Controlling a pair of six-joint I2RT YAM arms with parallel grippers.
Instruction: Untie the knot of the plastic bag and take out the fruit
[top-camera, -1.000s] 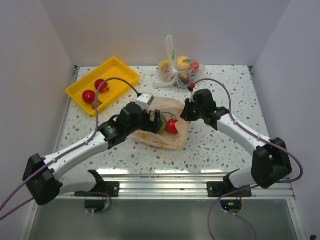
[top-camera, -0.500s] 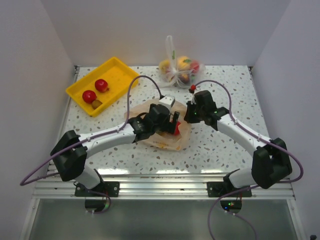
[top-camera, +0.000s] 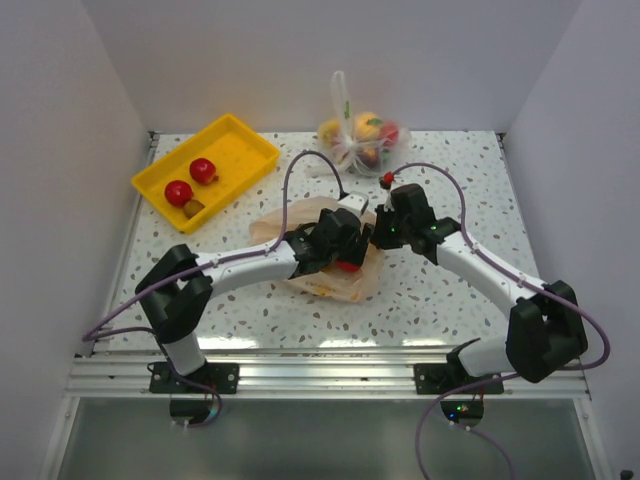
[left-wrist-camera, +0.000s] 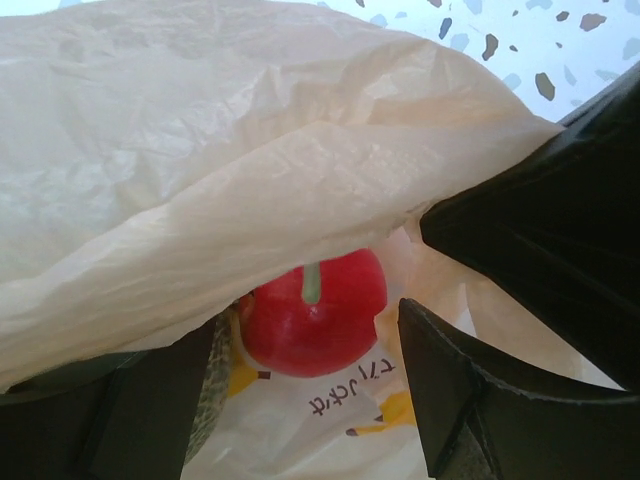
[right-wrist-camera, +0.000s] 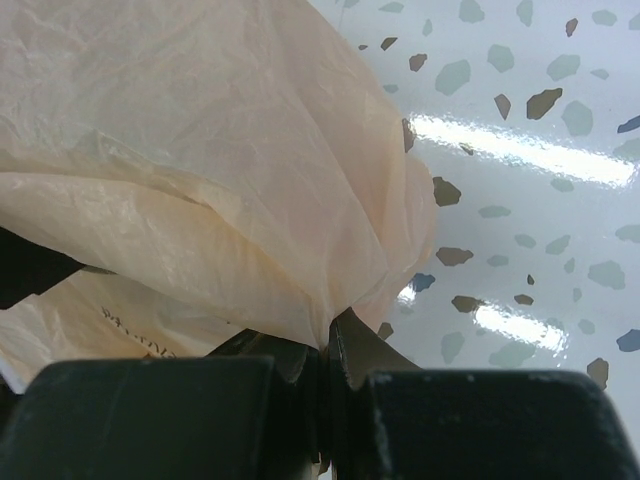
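1. The bag (top-camera: 300, 212) lies in the middle of the table (top-camera: 450, 160). It is thin and crinkly, peach in colour, with small orange prints.
2. The left gripper (top-camera: 346, 256) is at the right end of the bag, poking in under the top sheet.
3. In the left wrist view its fingers (left-wrist-camera: 480, 400) are spread apart at the bottom of the frame, one on each side of a red fruit (left-wrist-camera: 315, 315). They are not squeezing it (a little gap shows on the right side).
4. The red fruit sits inside the bag, in the lower middle of that view, with a pale green stem pointing up. The top sheet hangs over it like a roof.
5. A green fruit (left-wrist-camera: 215, 385) peeks out just left of the red one, mostly hidden by the left finger.
6. The right gripper (right-wrist-camera: 325, 350) is clamped tight on a fold of the bag. In the right wrist view the sheet bunches into the pinch at the bottom middle of the frame and fans out to the upper left.
7. In the top view the two grippers are close together, just right of the middle.
8. A yellow tray (top-camera: 245, 150) sits at the upper left of the table. In it lie two red fruits (top-camera: 178, 192) and a brown fruit (top-camera: 193, 208), near its lower left corner.
9. A clear bag (top-camera: 360, 135) of other fruit sits at the top middle, well apart from the tray.
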